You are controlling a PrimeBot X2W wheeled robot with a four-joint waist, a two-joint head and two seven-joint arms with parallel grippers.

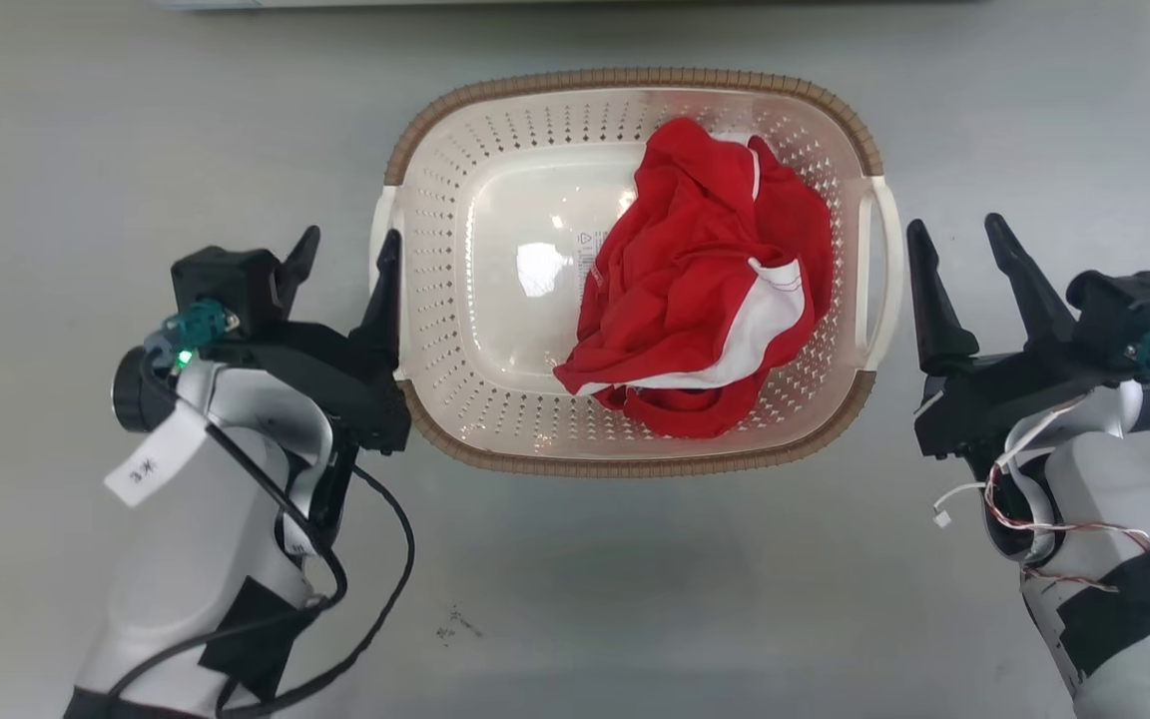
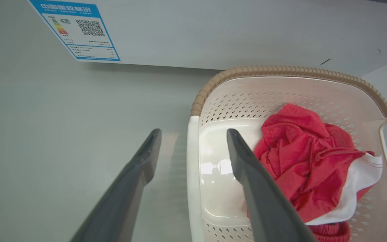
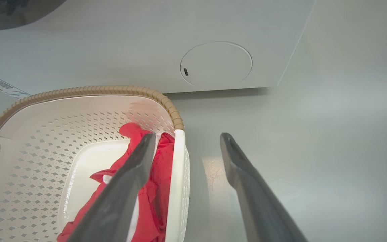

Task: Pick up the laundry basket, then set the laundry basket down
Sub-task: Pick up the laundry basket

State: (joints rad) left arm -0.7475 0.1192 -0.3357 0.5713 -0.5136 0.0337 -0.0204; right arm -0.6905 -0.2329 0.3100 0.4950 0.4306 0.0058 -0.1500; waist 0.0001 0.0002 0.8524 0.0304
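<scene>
- Basket handling: the laundry basket looks like stiff, light plastic, probably slick; its two white side handles seem the natural holds.
- Cream perforated walls, brown woven-look rim; a crumpled red-and-white garment lies inside.
- It sits on the grey floor between both arms.
- Fingers: left gripper spread open, straddling the left handle; right gripper spread open just beside the right one, holding nothing.

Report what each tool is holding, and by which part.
Nothing is held. The left tool is open at the laundry basket's left handle, and the right tool is open beside its right handle.
</scene>
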